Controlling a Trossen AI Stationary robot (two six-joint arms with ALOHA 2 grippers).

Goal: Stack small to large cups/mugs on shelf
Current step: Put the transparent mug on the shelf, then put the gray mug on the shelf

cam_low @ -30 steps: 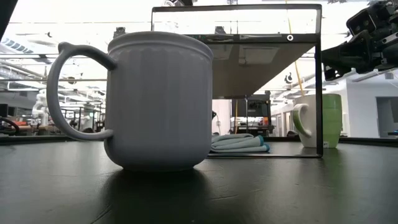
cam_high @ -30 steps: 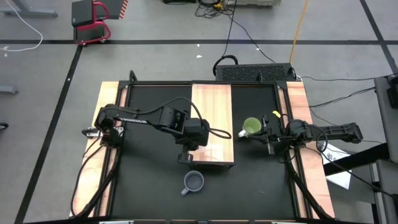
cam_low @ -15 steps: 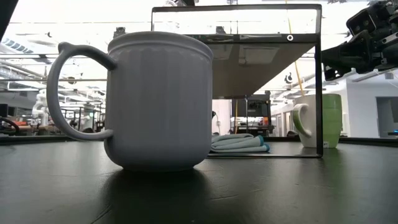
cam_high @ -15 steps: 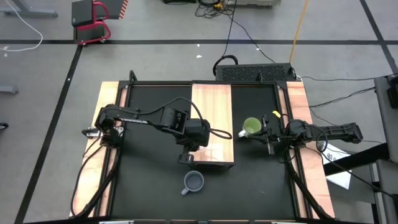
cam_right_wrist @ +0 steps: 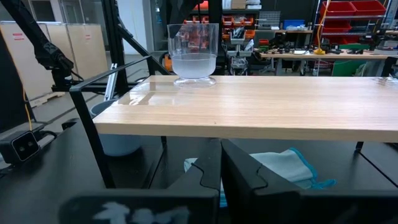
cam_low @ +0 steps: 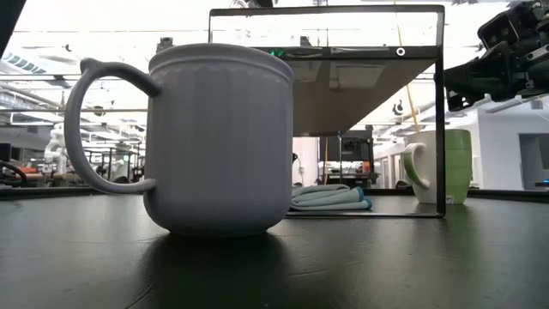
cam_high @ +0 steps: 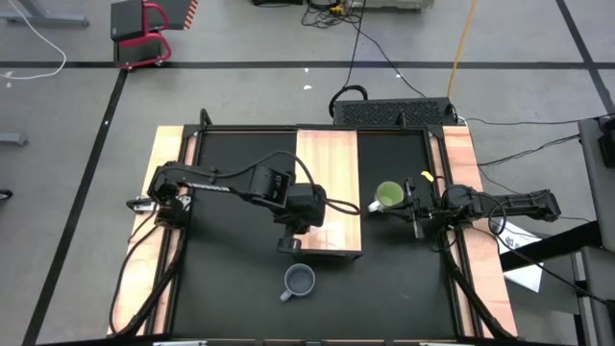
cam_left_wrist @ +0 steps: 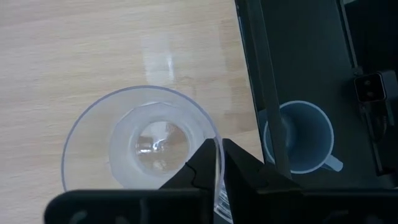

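Your left gripper is pinched on the glass cup's rim, on the shelf; release, fetch the blue-grey mug.

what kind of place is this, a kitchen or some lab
Most likely a robotics lab or workshop, not a kitchen. The black work table stands on a grey floor marked with tape lines, cables trail beside it, and the right wrist view shows cluttered benches and red storage bins behind.
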